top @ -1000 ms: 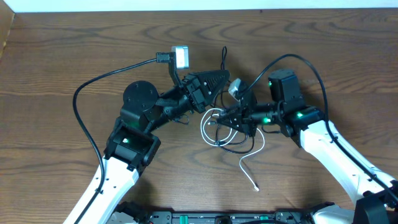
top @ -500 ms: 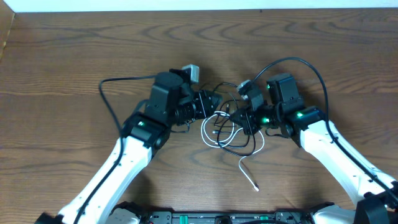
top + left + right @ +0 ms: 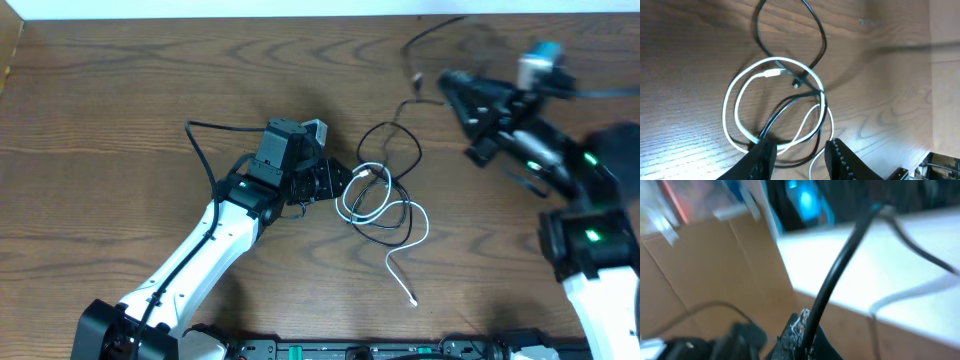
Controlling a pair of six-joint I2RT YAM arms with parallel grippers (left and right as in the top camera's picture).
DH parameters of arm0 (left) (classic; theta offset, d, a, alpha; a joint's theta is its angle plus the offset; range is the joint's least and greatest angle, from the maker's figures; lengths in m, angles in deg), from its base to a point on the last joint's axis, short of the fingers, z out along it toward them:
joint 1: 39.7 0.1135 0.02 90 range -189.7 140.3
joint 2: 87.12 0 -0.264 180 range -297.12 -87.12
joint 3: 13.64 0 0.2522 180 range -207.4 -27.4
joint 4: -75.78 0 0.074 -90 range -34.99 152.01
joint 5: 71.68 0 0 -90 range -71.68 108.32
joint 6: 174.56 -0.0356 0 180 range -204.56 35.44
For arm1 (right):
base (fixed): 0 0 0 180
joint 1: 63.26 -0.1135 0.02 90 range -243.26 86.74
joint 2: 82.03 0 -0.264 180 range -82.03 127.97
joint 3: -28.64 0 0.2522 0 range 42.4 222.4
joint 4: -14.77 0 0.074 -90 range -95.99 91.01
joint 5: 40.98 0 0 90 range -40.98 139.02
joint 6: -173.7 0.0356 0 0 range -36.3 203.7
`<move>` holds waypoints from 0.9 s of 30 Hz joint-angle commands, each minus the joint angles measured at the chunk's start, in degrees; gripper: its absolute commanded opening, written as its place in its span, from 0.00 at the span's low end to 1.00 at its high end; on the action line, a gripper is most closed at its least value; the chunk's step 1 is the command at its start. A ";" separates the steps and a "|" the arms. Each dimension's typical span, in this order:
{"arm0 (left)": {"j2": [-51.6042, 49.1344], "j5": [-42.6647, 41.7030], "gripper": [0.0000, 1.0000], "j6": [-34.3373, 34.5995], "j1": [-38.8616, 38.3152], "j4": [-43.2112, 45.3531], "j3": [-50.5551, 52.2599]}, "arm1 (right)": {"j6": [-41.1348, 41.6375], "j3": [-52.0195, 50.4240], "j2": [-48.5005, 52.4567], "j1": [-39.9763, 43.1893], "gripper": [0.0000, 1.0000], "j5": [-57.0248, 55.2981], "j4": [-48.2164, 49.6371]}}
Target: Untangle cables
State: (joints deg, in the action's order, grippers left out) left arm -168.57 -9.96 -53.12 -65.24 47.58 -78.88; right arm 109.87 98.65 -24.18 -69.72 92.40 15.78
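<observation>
The left pincer (image 3: 338, 182) sits low at the centre of the desk (image 3: 120, 100). Its jaws are spread apart, right at the left edge of the tangle. In the left wrist view its two fingers (image 3: 840, 160) rise from the bottom edge. Strands of both cords run into the gap between them, and neither strand looks squeezed.

The white cable (image 3: 725, 112) lies on the desk in a double loop just right of centre, with a loose tail running toward the lower middle of the overhead view. The black cable (image 3: 824, 40) crosses through that loop and makes its own loop just above it. From there it climbs toward the upper right.

The right pincer (image 3: 802, 324) is raised in the upper right of the overhead view and is blurred there. It is pressed together on the black cable, which leaves its tips and slants up to the right.
</observation>
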 commanded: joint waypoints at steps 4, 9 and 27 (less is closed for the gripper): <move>-0.44 0.92 0.37 -1.03 0.24 -0.11 -0.81 | 8.52 0.66 -6.36 4.87 0.01 -6.40 6.27; -0.44 0.92 0.37 -1.03 0.24 -0.11 -0.81 | 8.48 0.66 -7.41 8.35 0.01 -18.53 3.56; -0.44 0.92 0.37 -1.03 0.24 -0.17 -0.28 | -15.52 0.66 8.33 24.24 0.07 -69.22 -48.57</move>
State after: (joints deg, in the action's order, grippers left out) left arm -168.57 -9.78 -53.14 -65.24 47.43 -78.86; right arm 99.62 98.86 -18.06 -49.57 33.08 -31.17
